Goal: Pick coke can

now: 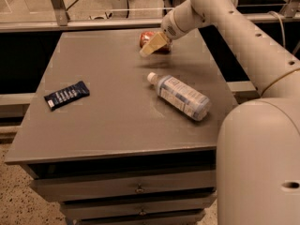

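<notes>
The coke can [146, 38] is a small red-orange can lying on its side at the far edge of the grey table [112, 111]. My gripper [153, 45] reaches down from the upper right on a white arm. Its tan fingers [154, 44] lie over the can's right part and hide it. A clear plastic bottle [180, 96] with a white cap and pale blue label lies on its side in the middle right of the table.
A flat dark blue snack packet [66, 95] lies at the table's left. The white arm's large body [260, 158] fills the lower right. Drawers [136, 189] sit below the table front. A rail and dark gap run behind the table.
</notes>
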Controlling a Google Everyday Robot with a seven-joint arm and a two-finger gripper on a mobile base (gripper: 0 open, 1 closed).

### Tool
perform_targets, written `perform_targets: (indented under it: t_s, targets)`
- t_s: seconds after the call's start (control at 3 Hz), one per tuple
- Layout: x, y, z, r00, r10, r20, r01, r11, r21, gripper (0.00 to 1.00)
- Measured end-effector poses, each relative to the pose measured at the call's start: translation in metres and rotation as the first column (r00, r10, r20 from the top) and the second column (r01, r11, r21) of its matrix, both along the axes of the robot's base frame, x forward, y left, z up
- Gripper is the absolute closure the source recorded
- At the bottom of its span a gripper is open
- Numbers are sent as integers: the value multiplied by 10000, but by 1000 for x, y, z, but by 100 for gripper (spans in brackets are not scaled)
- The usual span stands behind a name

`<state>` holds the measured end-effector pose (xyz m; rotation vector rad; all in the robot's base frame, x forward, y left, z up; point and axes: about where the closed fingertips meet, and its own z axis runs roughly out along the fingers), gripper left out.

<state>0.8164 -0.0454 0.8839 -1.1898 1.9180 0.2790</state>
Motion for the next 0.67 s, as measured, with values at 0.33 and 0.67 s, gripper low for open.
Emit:
perform_targets:
  t_s: [0.33,0.67]
  targets:
    - [10,1,-19,9990,3,-438,-11,9998,-181,25]
    - [11,-1,-25,9983,-13,-590,-1,9997,-231,48]
